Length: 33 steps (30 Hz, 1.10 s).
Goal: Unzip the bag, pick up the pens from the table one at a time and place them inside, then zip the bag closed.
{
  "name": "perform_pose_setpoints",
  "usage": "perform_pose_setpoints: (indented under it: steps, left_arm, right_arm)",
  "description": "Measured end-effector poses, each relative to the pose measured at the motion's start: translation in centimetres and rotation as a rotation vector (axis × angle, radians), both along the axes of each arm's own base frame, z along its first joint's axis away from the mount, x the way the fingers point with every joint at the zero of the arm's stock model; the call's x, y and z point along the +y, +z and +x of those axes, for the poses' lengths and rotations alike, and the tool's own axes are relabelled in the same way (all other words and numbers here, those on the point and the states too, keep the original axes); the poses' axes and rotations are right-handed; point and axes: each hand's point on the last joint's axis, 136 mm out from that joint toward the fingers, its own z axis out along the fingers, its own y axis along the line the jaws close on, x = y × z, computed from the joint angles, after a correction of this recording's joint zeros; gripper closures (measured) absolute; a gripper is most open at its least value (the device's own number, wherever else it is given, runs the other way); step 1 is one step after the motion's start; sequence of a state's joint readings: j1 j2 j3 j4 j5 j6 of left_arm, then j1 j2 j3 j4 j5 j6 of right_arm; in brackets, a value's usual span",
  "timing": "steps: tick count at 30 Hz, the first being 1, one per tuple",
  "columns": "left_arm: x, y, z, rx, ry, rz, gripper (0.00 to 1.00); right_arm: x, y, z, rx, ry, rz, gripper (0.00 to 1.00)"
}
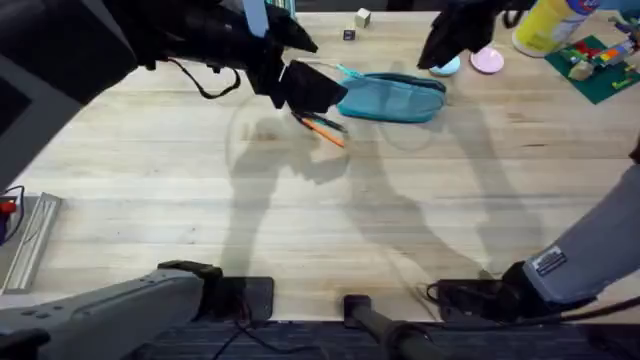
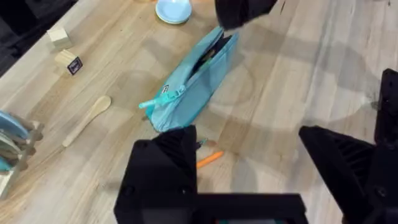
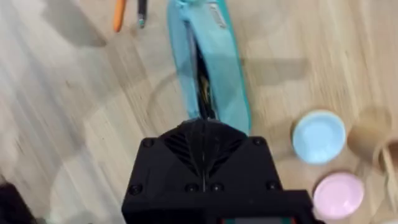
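Bag: we see the teal bag lying flat near the far edge of the tabletop, its zipper already parted along the top; soft fabric, light, likely to slump and slide if pushed.
Pens: the orange pen and the black pen lie side by side just beside the bag's end, toward the near edge; thin, stiff and smooth, we judge them best pinched at mid-shaft, one at a time.
Left end effector: it hangs over the pens, fingers spread wide, holding nothing.
Right end effector: it sits at the bag's other end; its fingers are shut.
Room: bare wood opens toward the near edge; a blue dish and pink dish crowd the far side, near the bag.
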State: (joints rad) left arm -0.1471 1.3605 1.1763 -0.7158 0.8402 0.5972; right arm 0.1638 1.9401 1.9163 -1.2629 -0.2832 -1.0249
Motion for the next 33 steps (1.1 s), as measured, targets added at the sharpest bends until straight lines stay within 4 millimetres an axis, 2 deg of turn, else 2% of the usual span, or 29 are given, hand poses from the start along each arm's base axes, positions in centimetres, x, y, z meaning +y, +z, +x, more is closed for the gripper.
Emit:
perform_pose_setpoints:
  steps: [6, 13, 20, 27, 33]
  left_arm:
    - [0.0, 0.0, 0.0, 0.0, 0.0, 0.0, 0.007]
    - [0.0, 0.0, 0.0, 0.0, 0.0, 0.0, 0.008]
    - [0.0, 0.0, 0.0, 0.0, 0.0, 0.0, 0.008]
    - [0.0, 0.0, 0.0, 0.0, 0.0, 0.0, 0.007]
    - [0.0, 0.0, 0.0, 0.0, 0.0, 0.0, 0.007]
  right_arm:
    - [2.1, -1.6, -0.4, -0.005, 0.164, -0.034, 0.971]
    - [1.8, -4.0, 0.0, 0.03, 0.202, -0.077, 0.971]
    - [1.9, -4.1, 1.1, -0.014, 0.205, -0.08, 0.969]
    - [1.9, -4.1, 1.4, -0.022, 0.205, -0.082, 0.971]
    - [2.0, -5.6, 1.4, 0.013, 0.207, -0.086, 0.969]
